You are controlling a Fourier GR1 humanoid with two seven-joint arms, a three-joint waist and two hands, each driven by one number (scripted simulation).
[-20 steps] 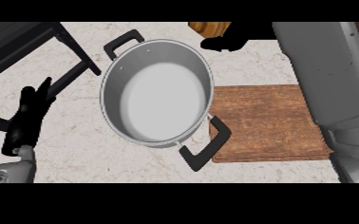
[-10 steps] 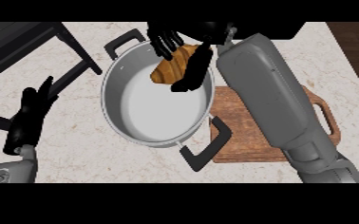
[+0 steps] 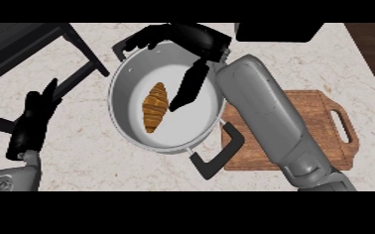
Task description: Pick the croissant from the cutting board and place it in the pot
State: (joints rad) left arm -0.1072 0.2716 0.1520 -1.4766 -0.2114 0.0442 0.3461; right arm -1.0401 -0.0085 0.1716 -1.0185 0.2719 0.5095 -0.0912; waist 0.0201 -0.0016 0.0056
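Right forearm (image 3: 270, 119) is showing as a smooth grey casing, rounded and tapering. Both the right hand (image 3: 192, 42) and left hand (image 3: 33, 119) are showing matte black, each with slim black fingers.

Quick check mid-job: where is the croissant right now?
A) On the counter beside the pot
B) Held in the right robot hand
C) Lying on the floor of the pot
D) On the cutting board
C: the croissant lies on the floor of the pot, apart from the open right robot hand above it; the cutting board shows none.
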